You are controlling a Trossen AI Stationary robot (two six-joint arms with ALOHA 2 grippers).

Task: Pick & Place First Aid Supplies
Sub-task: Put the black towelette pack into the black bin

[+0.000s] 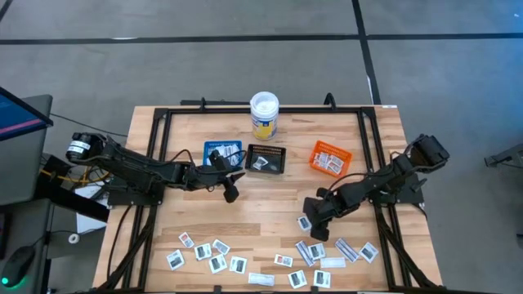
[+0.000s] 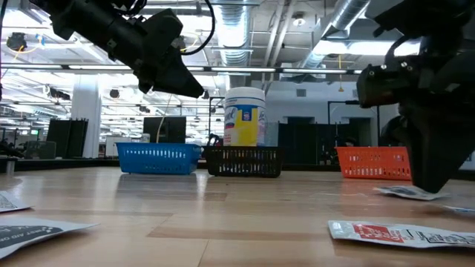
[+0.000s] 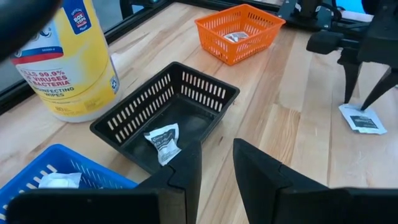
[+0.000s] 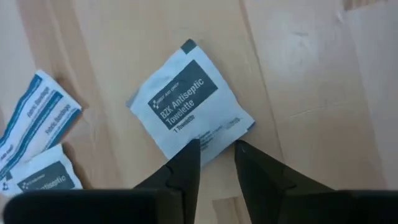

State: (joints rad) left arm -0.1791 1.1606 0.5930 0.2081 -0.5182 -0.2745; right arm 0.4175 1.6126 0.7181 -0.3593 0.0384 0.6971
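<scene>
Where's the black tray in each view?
High: black tray at table centre, between the blue tray and orange tray, just below the tub.
Low: mid-frame, in front of the tub.
Left wrist: centre-left, one packet inside, beside the tub.
Right wrist: not in it.
Shared landmark: the tub, seen in all but the right wrist view.

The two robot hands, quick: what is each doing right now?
Left hand: open, empty, in front of the black plastic basket.
Right hand: open, over a white square antiseptic towelette packet.
</scene>
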